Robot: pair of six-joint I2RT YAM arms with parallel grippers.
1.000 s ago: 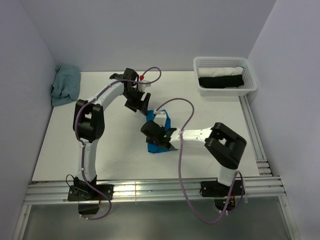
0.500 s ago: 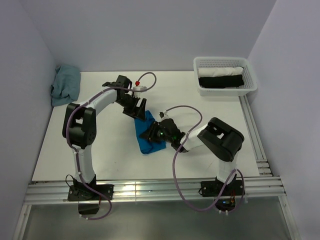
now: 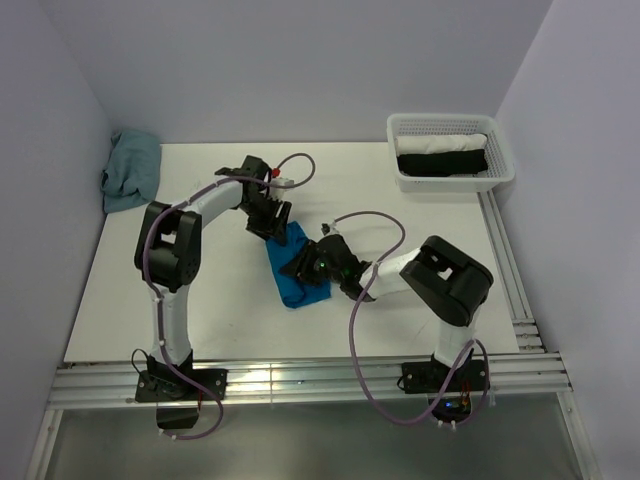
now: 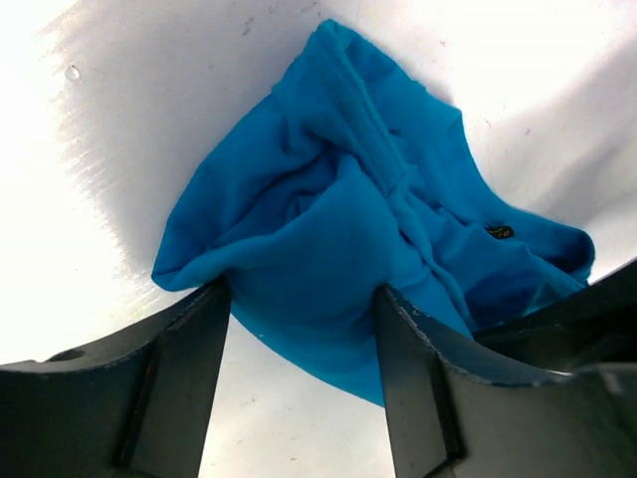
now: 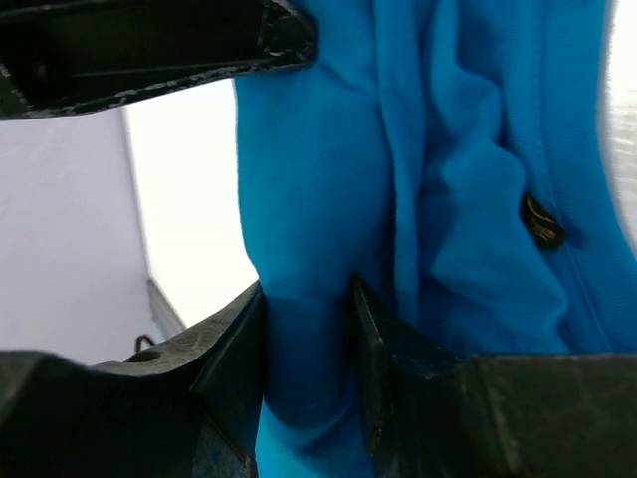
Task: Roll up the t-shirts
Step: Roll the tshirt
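One bright blue t-shirt (image 3: 291, 281) lies bunched in a wad at the middle of the table. My left gripper (image 3: 273, 226) comes down on its far end. In the left wrist view the blue cloth (image 4: 328, 229) fills the gap of that gripper (image 4: 304, 299) and presses against both fingers. My right gripper (image 3: 312, 264) lies low on the wad's right side. In the right wrist view that gripper (image 5: 309, 294) is shut on a thick fold of the shirt (image 5: 448, 179). The left gripper's black finger (image 5: 149, 45) shows at the top there.
A crumpled teal-grey cloth (image 3: 130, 170) lies in the back left corner. A white mesh basket (image 3: 404, 126) at the back right holds a white roll and a black roll. Metal rails (image 3: 300, 380) run along the near and right table edges.
The left gripper came down from behind onto the shirt's far end and its jaws narrowed on the cloth. The right gripper and the wad shifted slightly left.
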